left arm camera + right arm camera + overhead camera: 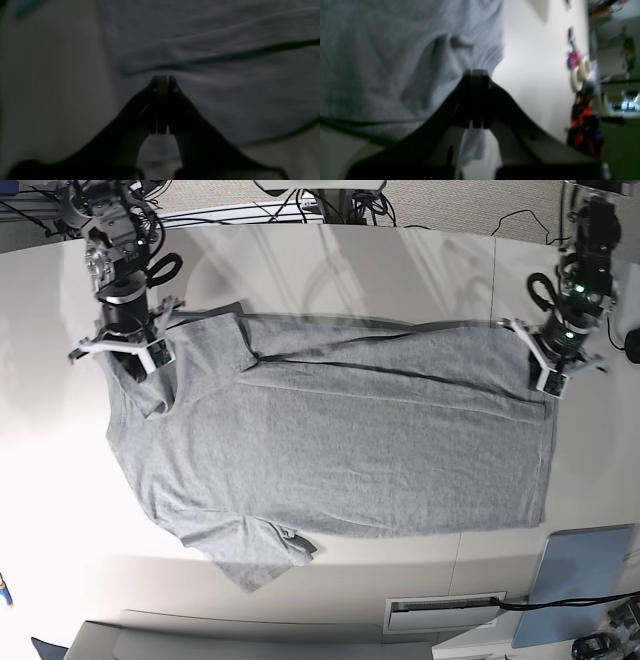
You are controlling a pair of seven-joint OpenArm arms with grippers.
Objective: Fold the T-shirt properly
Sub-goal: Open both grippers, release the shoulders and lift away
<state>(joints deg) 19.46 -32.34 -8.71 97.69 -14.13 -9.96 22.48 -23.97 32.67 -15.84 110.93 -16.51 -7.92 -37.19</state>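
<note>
- The T-shirt point(340, 450), heather grey, lies spread across the white desk point(60, 510), pinched at two far corners.
- The left gripper point(162, 85) has its jaws pressed together on a fold of the grey cloth at the hem corner; a dark crease runs across the fabric just beyond the tips.
- The right gripper point(476, 75) is likewise clamped on the cloth, at the shoulder end near the sleeve, with fabric bunched up around the tips.
- The near sleeve point(255, 555) sticks out toward the front of the desk, its edge curled over.
- A pale blue board point(578, 585) rests on the desk below the hem end, apart from the shirt.
- Tape rolls point(581, 73) and coloured clutter sit well off at the desk's far edge, blurred.
</note>
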